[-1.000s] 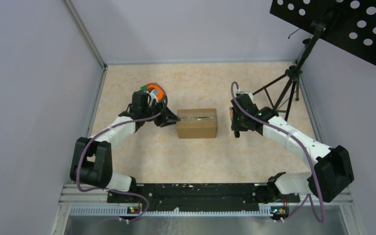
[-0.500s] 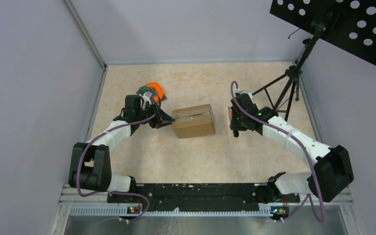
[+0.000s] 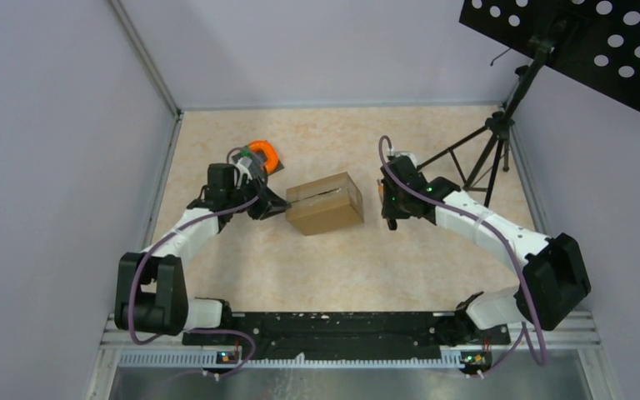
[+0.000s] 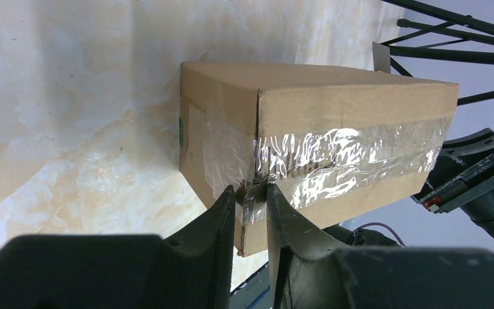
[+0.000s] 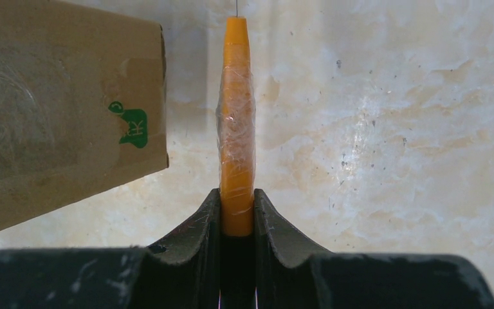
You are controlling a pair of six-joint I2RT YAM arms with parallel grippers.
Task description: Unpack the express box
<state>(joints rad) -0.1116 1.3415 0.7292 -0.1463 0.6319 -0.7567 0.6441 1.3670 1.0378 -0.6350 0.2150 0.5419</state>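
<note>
Top external view was used for the layout. The express box (image 3: 325, 203) was seen lying slightly askew on the mottled beige surface (image 3: 333, 267), roughly midway between the two arms.

At the box's left end, the left pincer (image 3: 277, 205) was pressed against the carton. In the left wrist view this pincer (image 4: 251, 190) was closed to a narrow slit, and a crumpled end of the clear tape (image 4: 347, 151) was pinched between its tips at the box's end edge. The taped seam was seen running along the box (image 4: 334, 106) away from that edge.

Just off the box's right end, the right pincer (image 3: 387, 207) was held apart from the cardboard. In the right wrist view it (image 5: 237, 199) was clamped shut on a slim orange tool (image 5: 237, 116) wrapped in clear film. The tool was held beside the box (image 5: 58, 109) with a gap between them. A small green mark (image 5: 132, 123) was seen on that end of the box.

Beyond the box's left end, behind the left pincer, an orange roll (image 3: 264, 153) was seen. Beyond its right end, a tripod stand (image 3: 490, 154) was planted on the surface, and a black perforated panel (image 3: 583, 42) was mounted above it.
</note>
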